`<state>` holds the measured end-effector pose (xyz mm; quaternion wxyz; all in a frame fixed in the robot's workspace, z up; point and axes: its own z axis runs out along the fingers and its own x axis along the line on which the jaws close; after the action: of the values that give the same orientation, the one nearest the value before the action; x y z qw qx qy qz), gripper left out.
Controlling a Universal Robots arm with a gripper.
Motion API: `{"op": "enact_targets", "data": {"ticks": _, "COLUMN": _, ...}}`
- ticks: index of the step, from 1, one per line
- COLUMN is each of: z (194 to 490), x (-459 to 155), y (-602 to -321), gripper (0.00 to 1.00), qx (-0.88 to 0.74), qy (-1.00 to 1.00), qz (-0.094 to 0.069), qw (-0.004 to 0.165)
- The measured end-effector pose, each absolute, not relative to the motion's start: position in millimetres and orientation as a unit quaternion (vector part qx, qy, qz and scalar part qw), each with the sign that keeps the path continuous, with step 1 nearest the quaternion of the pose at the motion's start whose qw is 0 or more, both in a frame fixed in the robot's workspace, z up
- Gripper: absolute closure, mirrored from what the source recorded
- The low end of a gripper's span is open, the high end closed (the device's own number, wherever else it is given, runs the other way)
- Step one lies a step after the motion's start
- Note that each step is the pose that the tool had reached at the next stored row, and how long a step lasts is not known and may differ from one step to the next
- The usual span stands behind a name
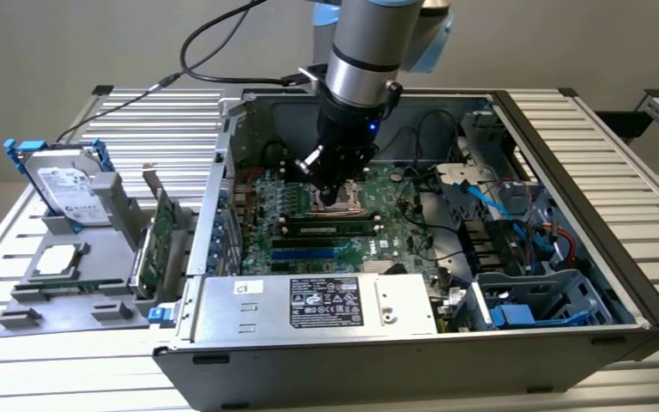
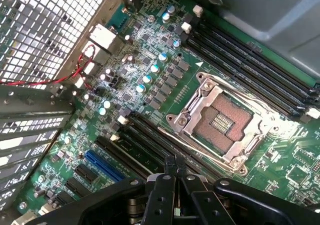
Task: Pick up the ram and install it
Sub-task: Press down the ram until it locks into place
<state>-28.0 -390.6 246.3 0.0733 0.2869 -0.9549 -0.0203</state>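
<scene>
The claw (image 2: 172,171) hangs low over the motherboard (image 1: 389,239), fingertips pressed together, gripping nothing visible. The ram (image 1: 332,228) already sits in a slot beside the CPU socket (image 2: 222,125); installation looks essentially done.

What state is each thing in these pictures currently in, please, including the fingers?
Fingers: closed together, holding nothing, above the motherboard.
Ram: seated flat in a slot beside the socket.
CPU socket: open, no processor, contacts exposed.
Computer case: lying on its side, panel off.
Hard drive: upright in the grey holder outside the case.
Expansion card: standing on edge in the holder.
</scene>
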Motion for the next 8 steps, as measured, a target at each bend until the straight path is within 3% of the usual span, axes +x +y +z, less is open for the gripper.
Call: {"op": "enact_targets", "data": {"ticks": 8, "z": 248.7, "x": -28.0, "y": -390.6, "gripper": 0.89, "qx": 0.254, "qy": -0.964, "qz": -0.013, "qw": 0.075}}
